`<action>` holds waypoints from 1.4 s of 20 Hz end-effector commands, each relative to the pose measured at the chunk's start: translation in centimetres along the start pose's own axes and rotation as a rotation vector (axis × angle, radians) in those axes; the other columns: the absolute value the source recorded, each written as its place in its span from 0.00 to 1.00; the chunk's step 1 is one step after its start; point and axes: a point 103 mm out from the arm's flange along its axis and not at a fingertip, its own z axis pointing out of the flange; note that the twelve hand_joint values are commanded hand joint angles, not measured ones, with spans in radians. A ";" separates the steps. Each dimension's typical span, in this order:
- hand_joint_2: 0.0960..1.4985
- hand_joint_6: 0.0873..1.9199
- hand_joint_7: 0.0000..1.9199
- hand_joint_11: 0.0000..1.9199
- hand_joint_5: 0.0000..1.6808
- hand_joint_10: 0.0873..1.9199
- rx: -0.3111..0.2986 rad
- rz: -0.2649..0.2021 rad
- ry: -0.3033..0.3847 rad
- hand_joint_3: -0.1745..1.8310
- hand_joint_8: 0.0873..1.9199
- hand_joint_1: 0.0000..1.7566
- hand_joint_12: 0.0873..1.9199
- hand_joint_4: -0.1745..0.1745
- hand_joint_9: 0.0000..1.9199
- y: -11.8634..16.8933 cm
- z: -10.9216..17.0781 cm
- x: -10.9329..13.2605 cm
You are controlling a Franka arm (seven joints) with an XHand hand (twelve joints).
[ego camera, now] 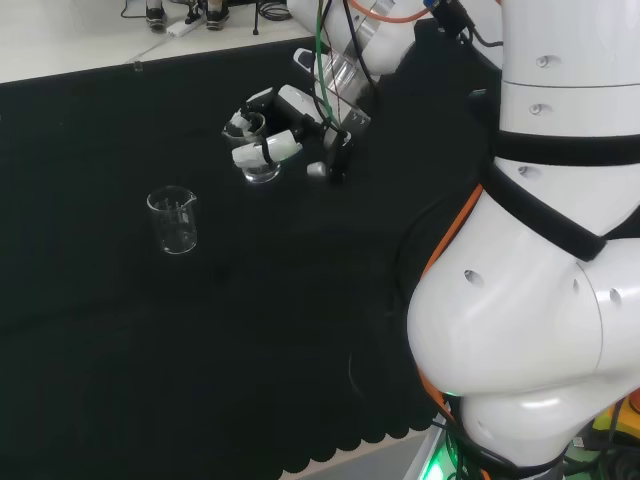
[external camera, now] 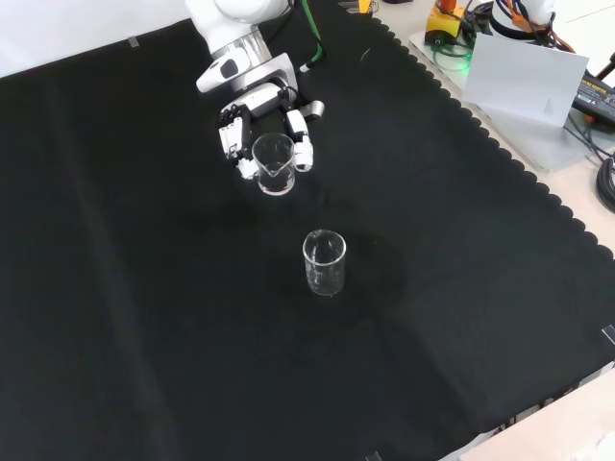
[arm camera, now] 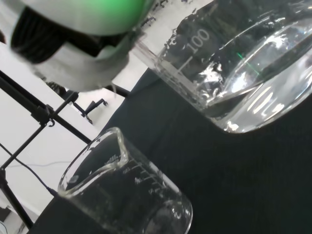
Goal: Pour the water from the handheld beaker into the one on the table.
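Fingers of the black-and-white hand (external camera: 252, 120) curl round a clear glass beaker (external camera: 274, 163); second clear beaker (external camera: 324, 262) stands nearby on the black-clothed desk (external camera: 144, 317).

In the wrist view the held beaker (arm camera: 234, 73) is cut off.

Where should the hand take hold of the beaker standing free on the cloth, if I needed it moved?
Grip the standing beaker around its straight side wall, below the rim. It stands upright with nothing beside it, so come in level from the side away from its spout. The hand is already curled round the other beaker.
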 end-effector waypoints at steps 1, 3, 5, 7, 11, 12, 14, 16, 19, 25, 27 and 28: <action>0.37 0.36 0.87 0.65 0.75 0.23 0.029 -0.010 -0.038 0.46 0.17 0.66 0.38 0.58 0.78 -1.0 -0.2 0.8; 0.37 0.37 0.86 0.65 0.74 0.24 0.043 -0.018 -0.056 0.46 0.18 0.66 0.38 0.59 0.78 -1.1 -0.1 1.3; 0.37 0.37 0.86 0.65 0.74 0.25 0.061 -0.024 -0.073 0.46 0.19 0.66 0.38 0.60 0.77 -1.2 0.1 1.9; 0.37 0.37 0.86 0.65 0.74 0.25 0.078 -0.031 -0.094 0.46 0.19 0.66 0.38 0.60 0.77 -1.1 0.4 2.5; 0.37 0.37 0.86 0.65 0.74 0.26 0.114 -0.041 -0.141 0.47 0.20 0.66 0.38 0.60 0.77 -0.9 1.2 3.7; 0.37 0.38 0.85 0.65 0.74 0.27 0.127 -0.042 -0.160 0.47 0.20 0.66 0.38 0.59 0.77 -0.8 1.3 3.9; 0.36 0.38 0.85 0.65 0.74 0.27 0.153 -0.045 -0.196 0.48 0.21 0.66 0.38 0.59 0.77 -0.7 1.7 4.1; 0.36 0.40 0.85 0.65 0.73 0.29 0.174 -0.044 -0.220 0.48 0.23 0.66 0.38 0.57 0.76 -0.5 2.0 4.4; 0.35 0.41 0.84 0.66 0.73 0.31 0.200 -0.039 -0.257 0.50 0.26 0.66 0.39 0.57 0.76 -0.1 2.2 4.9; 0.35 0.41 0.84 0.66 0.73 0.31 0.268 -0.003 -0.346 0.50 0.26 0.66 0.39 0.56 0.76 1.3 2.9 5.5; 0.35 0.42 0.83 0.66 0.73 0.33 0.277 0.004 -0.370 0.50 0.28 0.66 0.39 0.56 0.75 1.7 3.2 5.6; 0.35 0.42 0.83 0.66 0.73 0.33 0.281 0.003 -0.383 0.51 0.28 0.66 0.39 0.56 0.75 1.9 3.2 5.7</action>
